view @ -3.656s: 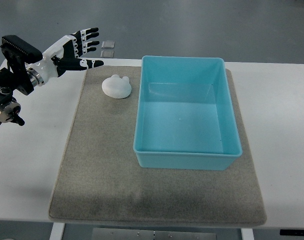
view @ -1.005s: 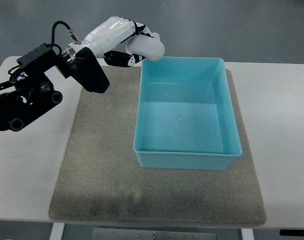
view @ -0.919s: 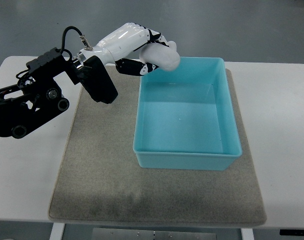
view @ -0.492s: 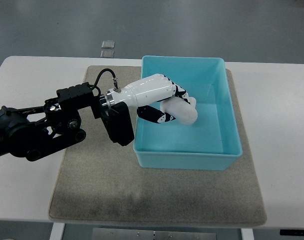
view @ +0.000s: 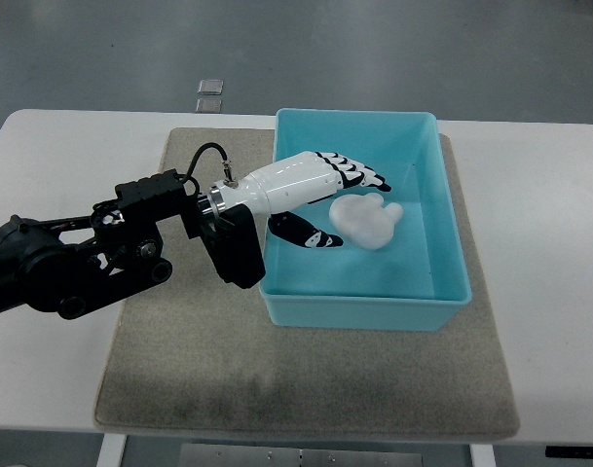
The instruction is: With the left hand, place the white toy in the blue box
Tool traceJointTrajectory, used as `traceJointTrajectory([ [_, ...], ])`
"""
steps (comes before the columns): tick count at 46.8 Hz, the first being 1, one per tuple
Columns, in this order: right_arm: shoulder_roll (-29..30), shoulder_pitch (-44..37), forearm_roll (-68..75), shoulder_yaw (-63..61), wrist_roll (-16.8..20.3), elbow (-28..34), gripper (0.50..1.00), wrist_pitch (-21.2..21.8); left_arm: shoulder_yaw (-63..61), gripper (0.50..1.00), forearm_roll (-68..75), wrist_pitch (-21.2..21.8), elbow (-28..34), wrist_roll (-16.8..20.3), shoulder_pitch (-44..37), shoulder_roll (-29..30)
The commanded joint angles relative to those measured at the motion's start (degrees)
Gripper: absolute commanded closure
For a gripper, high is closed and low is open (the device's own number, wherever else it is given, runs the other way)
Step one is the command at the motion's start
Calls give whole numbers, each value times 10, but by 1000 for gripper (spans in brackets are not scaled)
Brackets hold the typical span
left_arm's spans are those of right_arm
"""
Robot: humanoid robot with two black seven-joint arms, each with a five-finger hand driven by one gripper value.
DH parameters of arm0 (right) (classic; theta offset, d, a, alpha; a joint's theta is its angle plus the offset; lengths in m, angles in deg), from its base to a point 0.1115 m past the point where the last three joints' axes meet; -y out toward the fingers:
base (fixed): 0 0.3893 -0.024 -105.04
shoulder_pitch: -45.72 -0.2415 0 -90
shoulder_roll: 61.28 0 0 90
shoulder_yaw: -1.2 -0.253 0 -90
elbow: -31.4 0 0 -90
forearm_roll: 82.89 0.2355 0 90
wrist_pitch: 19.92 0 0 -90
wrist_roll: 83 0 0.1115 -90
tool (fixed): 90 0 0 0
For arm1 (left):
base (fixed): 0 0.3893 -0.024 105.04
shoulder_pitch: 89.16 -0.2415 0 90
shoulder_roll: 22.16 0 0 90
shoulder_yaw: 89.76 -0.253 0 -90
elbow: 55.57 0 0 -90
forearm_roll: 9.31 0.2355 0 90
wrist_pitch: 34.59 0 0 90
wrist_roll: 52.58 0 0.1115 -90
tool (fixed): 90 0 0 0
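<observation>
One open left hand (view: pixel 327 199) above white toy (view: pixel 366 222)

Lab: white table (view: pixel 62 146), bare grey floor (view: pixel 101 49)

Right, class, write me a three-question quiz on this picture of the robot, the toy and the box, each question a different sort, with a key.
1. True or false: the white toy lies inside the blue box.
2. Multiple choice: the left hand is A) clamped on the toy, B) open, fingers spread beside the toy, C) resting on the mat outside the box.
3. Fill in: the box stands on a grey ____ spread over the white table.

Key
1. True; it rests on the box floor.
2. B; the fingers extend over the box and the thumb sits below, with the toy free between and beyond them.
3. Mat.
</observation>
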State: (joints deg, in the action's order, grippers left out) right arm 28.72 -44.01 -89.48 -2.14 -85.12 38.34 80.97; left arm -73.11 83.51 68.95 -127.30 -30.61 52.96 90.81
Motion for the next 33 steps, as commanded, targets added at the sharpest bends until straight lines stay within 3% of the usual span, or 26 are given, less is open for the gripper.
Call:
traceJointTrajectory([
  [1,0,0,0,0,0,0,564,0,3,559,0,1,-1,0,-5,0],
  [14,0,0,0,0,0,0,564,0,16,536,-94,58,0,0,-5,0],
  [19,0,0,0,0,0,0,564,0,48,534,-215,74,10,0,-4,0],
  [33,0,0,0,0,0,0,564,0,131,506,-696,66,41,-2,-4,14],
])
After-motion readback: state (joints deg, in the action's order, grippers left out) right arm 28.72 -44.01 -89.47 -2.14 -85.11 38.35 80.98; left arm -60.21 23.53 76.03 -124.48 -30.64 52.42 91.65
